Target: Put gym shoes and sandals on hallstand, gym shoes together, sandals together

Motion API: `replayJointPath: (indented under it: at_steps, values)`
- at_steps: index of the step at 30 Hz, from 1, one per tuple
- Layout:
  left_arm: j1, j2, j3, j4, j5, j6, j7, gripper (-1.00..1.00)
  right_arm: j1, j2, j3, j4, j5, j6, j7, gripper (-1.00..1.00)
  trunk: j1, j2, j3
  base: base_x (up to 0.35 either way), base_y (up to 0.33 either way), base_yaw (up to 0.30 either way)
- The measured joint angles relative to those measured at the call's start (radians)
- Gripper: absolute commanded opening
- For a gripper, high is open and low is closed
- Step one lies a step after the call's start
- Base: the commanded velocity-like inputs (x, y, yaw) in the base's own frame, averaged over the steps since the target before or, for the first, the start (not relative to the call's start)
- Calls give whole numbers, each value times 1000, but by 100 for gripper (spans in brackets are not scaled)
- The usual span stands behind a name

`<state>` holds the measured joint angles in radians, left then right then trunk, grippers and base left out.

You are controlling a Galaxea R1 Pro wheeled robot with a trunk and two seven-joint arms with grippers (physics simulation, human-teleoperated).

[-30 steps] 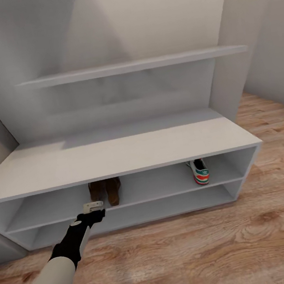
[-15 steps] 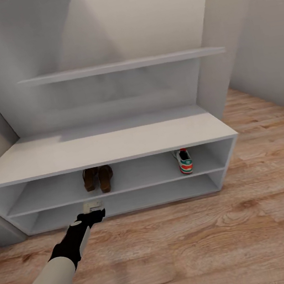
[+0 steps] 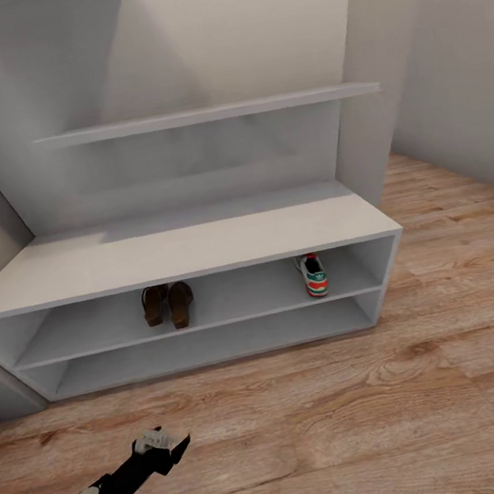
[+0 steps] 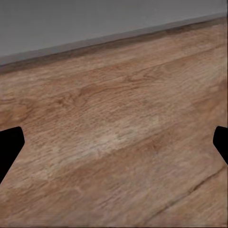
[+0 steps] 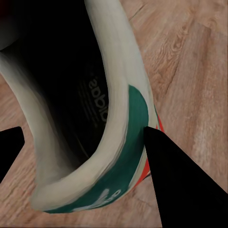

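Two brown sandals point(image 3: 168, 304) and one gym shoe point(image 3: 312, 275) sit apart on the hallstand point(image 3: 175, 251) upper slot. The left gripper point(image 3: 164, 446) hangs open over floor point(image 3: 385, 401). The right gripper point(image 5: 80, 142) pinches the second gym shoe's point(image 5: 118, 142) rim; its toe is cut off.

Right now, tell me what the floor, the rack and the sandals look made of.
Floor: wood planks or laminate, by the brown grain, knots and seams.
Rack: pale grey, matte, uniform; probably painted board, though that is uncertain.
Sandals, on the upper shelf: brown, leather-like; too small to confirm.
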<state>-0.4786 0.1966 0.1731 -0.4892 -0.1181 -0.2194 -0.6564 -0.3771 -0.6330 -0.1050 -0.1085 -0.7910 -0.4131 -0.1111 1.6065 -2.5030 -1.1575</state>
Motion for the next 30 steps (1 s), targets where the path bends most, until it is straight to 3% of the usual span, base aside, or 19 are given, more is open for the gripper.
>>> replayJointPath:
  at_steps: [4, 7, 10, 18, 23, 30]
  values:
    - [35, 26, 1, 1, 38, -41, -61, 100, 0, 4, -3, 0, 56, 0, -1, -100, 0, 0, 0, 0, 0, 0]
    - [46, 44, 2, 1, 67, -50, -101, 100, 0, 9, -4, 0, 70, 0, -1, -100, 0, 0, 0, 0, 0, 0]
    - [67, 90, 5, 9, 109, -56, -183, 100, 0, 15, -3, 0, 79, 0, 8, -100, 0, 0, 0, 0, 0, 0]
    - [80, 181, 6, 97, 240, -67, -297, 100, 0, 19, -3, 0, 82, 0, 98, -100, 0, 0, 0, 0, 0, 0]
    - [80, 203, 7, 110, 256, -69, -373, 100, 0, 19, -4, 0, 83, 0, 114, -100, 0, 0, 0, -10, -5, 0]
    - [80, 205, 8, 107, 261, -65, -387, 100, 0, 19, -3, 0, 84, 0, 117, -100, 0, 0, 0, -182, -128, 0]
